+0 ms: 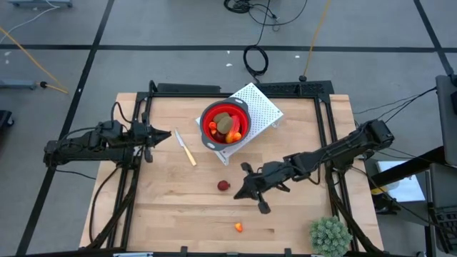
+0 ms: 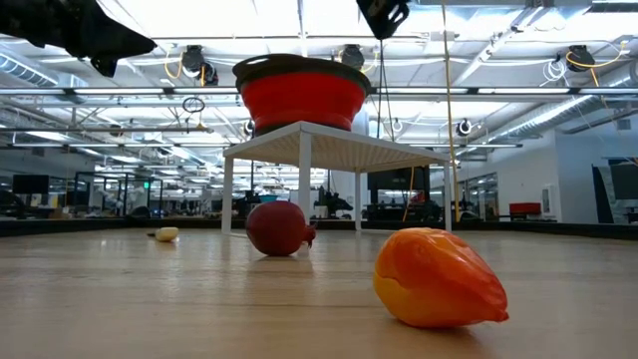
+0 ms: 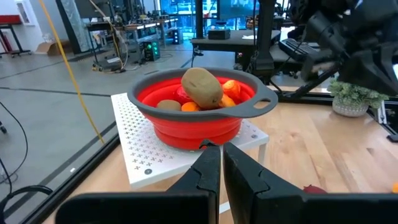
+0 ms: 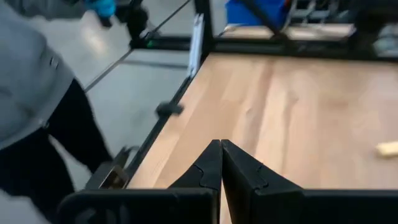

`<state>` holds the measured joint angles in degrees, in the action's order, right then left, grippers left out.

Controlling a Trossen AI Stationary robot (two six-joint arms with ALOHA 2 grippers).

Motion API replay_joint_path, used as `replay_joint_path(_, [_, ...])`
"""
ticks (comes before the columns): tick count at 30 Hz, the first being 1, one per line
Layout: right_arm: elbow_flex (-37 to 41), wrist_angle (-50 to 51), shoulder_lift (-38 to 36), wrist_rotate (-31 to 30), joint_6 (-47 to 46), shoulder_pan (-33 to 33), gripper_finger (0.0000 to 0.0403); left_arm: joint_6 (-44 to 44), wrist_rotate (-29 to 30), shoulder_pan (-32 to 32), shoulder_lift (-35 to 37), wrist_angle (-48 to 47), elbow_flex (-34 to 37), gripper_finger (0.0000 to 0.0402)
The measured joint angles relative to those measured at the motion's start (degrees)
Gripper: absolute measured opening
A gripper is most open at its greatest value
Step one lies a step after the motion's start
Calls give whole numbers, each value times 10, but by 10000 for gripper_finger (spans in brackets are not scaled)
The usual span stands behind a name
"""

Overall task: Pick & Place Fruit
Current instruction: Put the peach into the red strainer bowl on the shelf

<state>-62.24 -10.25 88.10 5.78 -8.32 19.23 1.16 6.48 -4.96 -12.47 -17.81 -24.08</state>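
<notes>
Fruit fills the red bowl (image 1: 225,123) in the high view: 2 olive-brown ovals (image 1: 224,123) and several orange bits lie inside it, and the bowl sits on a white perforated stand (image 1: 260,107) on the wooden table (image 1: 300,221). 2 pieces lie loose below the bowl: a dark red ball (image 1: 223,185) just beside the right gripper (image 1: 240,193), and an orange piece (image 1: 238,228) farther from the bowl. The right gripper's fingers are pressed together with nothing between them, its tip close to the red ball. A cream-handled knife (image 1: 186,149) lies left of the bowl, and beyond it the left gripper (image 1: 168,133) waits with closed fingers, holding nothing. A spiky green plant ball (image 1: 330,235) sits at the corner farthest from the bowl. In the low view the orange piece (image 2: 439,278) lies nearest, the dark red ball (image 2: 279,227) behind it, and the bowl (image 2: 301,92) stands raised on the stand (image 2: 329,150). In the left wrist view the closed fingers (image 3: 208,171) point at the bowl (image 3: 199,112), where the larger oval (image 3: 201,87) rests on top of orange bits. In the right wrist view the shut fingers (image 4: 211,165) hang over bare table, and a person in a grey sleeve (image 4: 28,74) stands beside the table's edge.
</notes>
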Motion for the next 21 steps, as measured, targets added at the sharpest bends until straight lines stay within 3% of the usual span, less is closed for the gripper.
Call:
replay_joint_path(7, [0,43,1,66,30,9,1,-26,0,0,0,-1,0,21])
replay_joint_path(21, [0,41,65,65,77,61,1,-107,0,0,0,0,0,21])
